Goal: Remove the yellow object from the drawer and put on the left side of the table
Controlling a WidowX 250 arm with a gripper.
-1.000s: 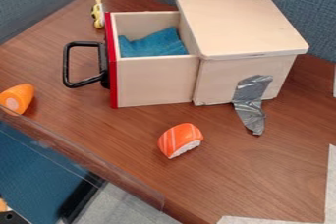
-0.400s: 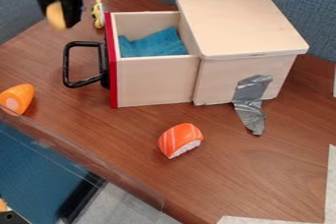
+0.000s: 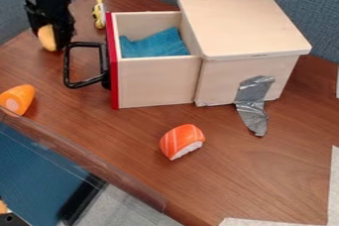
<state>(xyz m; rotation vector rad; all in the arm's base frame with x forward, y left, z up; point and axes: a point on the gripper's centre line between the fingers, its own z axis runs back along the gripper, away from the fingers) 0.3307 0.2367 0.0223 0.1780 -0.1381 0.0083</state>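
The black gripper [image 3: 51,40] hangs at the upper left, just left of the drawer's black handle, shut on a yellow object [image 3: 47,37]. That object is low over the table's left part; whether it touches the wood I cannot tell. The wooden drawer [image 3: 155,82] with its red front stands pulled out of its box and holds a blue cloth [image 3: 155,45].
A small yellow and white toy [image 3: 99,14] stands behind the handle. An orange carrot-like piece [image 3: 17,99] lies at the left edge, a salmon sushi piece [image 3: 181,141] in front of the drawer. Grey tape [image 3: 254,102] hangs from the box [image 3: 245,24].
From the top edge, the gripper has come down and a little to the left with the yellow object in it. The drawer and the other objects have stayed put.
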